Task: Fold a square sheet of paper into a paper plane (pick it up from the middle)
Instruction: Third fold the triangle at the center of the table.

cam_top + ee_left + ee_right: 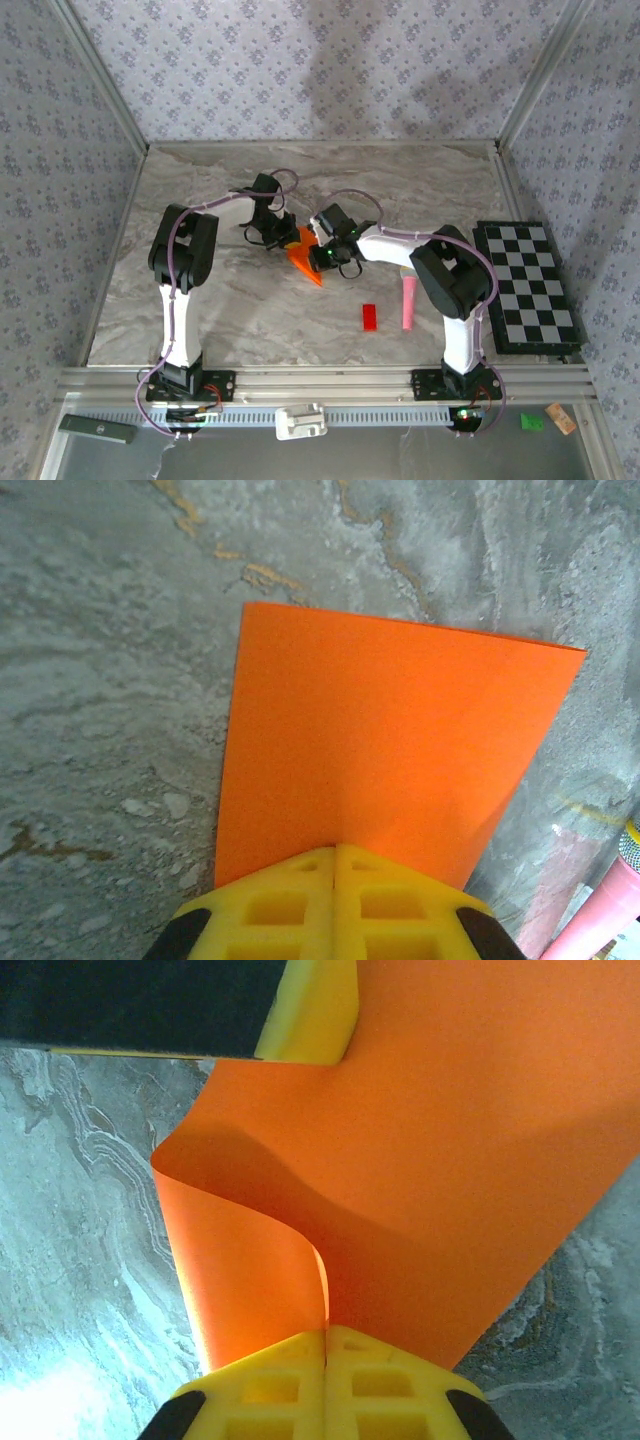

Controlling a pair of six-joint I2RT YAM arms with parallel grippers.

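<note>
The marble table (200, 300) carries a checkerboard (527, 285) at its right edge. Both arms reach in to meet near the middle of the table.

Between them is the paper (303, 262), bright orange, which from above looks like a pointed wedge aimed toward the near edge. The left wrist view shows a flat, smooth panel of it (390, 750) with straight edges. The right wrist view shows the sheet (480, 1160) bending over in a soft curl on its left side, rounded rather than pressed sharp. I cannot tell whether any edge rests on the table.

The left gripper (272, 232) is clenched on one edge of the paper, its yellow tips (334, 852) meeting with no gap. The right gripper (325, 250) is likewise pinched tight on the sheet (326, 1335), with one left pad (310, 1010) at the top of that view.

A pink microphone (409, 302) and a red block (370, 316) lie apart, nearer the right arm's base.

Progress looks early. The sheet is up and gripped at two places and a first bend is forming, but no firm crease shows. The centre fold, nose folds and wings all seem left to do.
</note>
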